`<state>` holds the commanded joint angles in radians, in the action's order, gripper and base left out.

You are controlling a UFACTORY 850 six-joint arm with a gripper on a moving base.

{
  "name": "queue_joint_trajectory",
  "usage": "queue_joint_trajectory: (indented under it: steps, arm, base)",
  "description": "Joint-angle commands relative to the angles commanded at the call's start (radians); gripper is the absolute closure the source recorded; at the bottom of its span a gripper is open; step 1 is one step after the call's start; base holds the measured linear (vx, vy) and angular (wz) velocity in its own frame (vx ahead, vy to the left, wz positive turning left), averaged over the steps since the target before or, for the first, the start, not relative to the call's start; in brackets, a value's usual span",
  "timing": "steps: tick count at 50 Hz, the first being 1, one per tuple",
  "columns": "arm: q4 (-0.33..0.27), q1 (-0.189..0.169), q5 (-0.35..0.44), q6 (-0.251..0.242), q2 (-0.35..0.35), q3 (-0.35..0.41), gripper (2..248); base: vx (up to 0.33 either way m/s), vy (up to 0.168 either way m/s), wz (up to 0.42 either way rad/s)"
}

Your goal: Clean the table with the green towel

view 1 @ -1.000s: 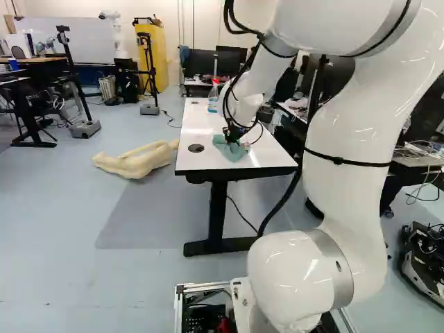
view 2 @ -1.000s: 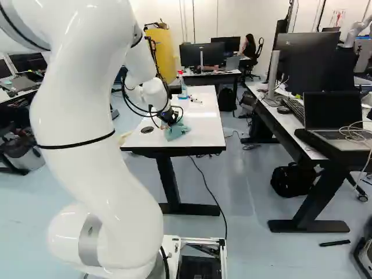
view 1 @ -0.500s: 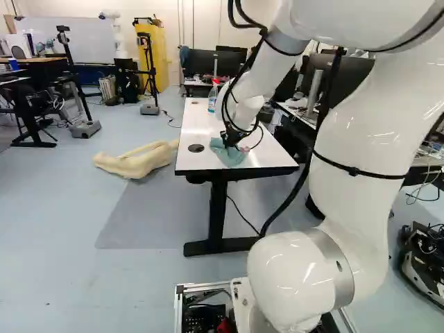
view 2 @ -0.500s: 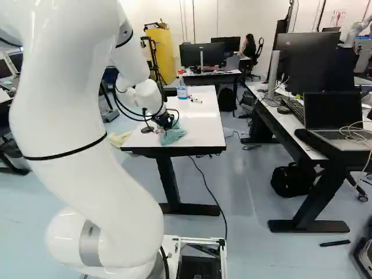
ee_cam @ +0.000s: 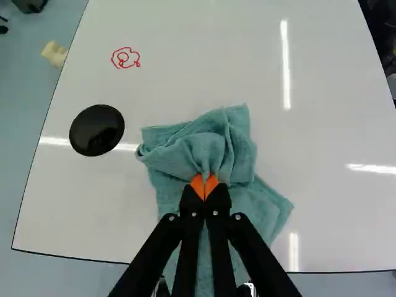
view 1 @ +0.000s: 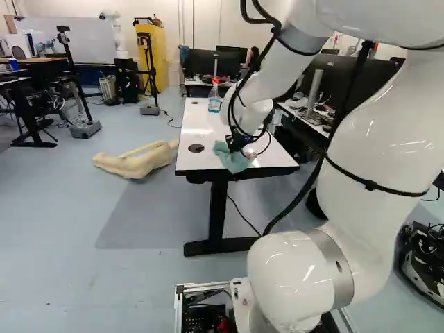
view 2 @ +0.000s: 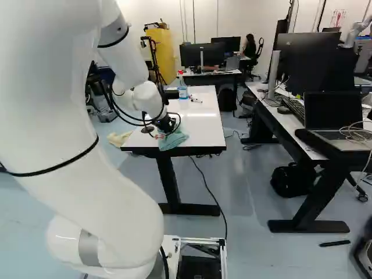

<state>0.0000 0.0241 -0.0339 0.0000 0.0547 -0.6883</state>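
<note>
While pincer grips green towel beside black grommet, red scribble near black grommet awaits wiping, cleaning evidently unfinished.

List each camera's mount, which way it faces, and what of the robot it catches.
Left base view: on base, behind arm to its left; faces ahead, slightly down at table. Arm right of middle, lowest joint at foot.
Right base view: same, from arm's right; arm left of middle, lowest joint at foot.
Wrist view: on wrist, looking along claw at towel; both fingers show.
Shared: towel and table in all three; spray bottle in both base views.
</note>
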Motion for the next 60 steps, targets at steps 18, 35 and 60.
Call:
queue_joint_trajectory:
  steps: [18,35,60]
  arm:
    - [0.0,-0.067,0.0,0.0,0.007,-0.007,229]
    - [0.0,-0.122,0.0,0.0,0.058,-0.063,229]
    - [0.0,-0.088,0.0,0.0,0.151,-0.167,229]
  base:
    - [0.0,0.0,0.0]
    - [0.0,0.0,0.0]
    - [0.0,0.0,0.0]
